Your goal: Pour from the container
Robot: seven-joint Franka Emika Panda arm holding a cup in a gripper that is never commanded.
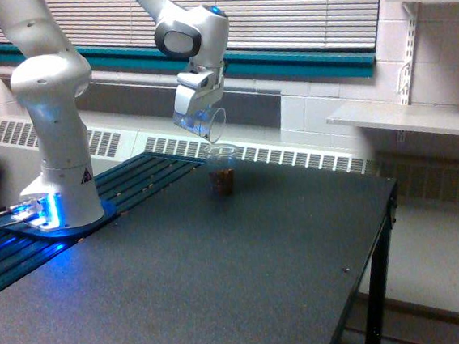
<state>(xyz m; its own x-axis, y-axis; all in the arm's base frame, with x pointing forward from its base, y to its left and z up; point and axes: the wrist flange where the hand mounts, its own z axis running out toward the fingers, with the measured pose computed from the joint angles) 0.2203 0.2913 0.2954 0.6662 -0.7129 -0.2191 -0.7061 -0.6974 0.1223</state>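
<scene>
In the upper middle of the frame, the gripper pinches the container; this see-through cup is tipped on its side, its mouth facing right and down; right under it, on the black table, stands a taller cup with brown stuff inside; the pour looks nearly done; next, I think, tip the container back upright.

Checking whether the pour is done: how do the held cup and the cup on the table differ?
The held cup is tilted in the hand, above the table; the table cup stands upright. The held cup looks empty; the table cup holds brown contents. Both are clear plastic.
</scene>
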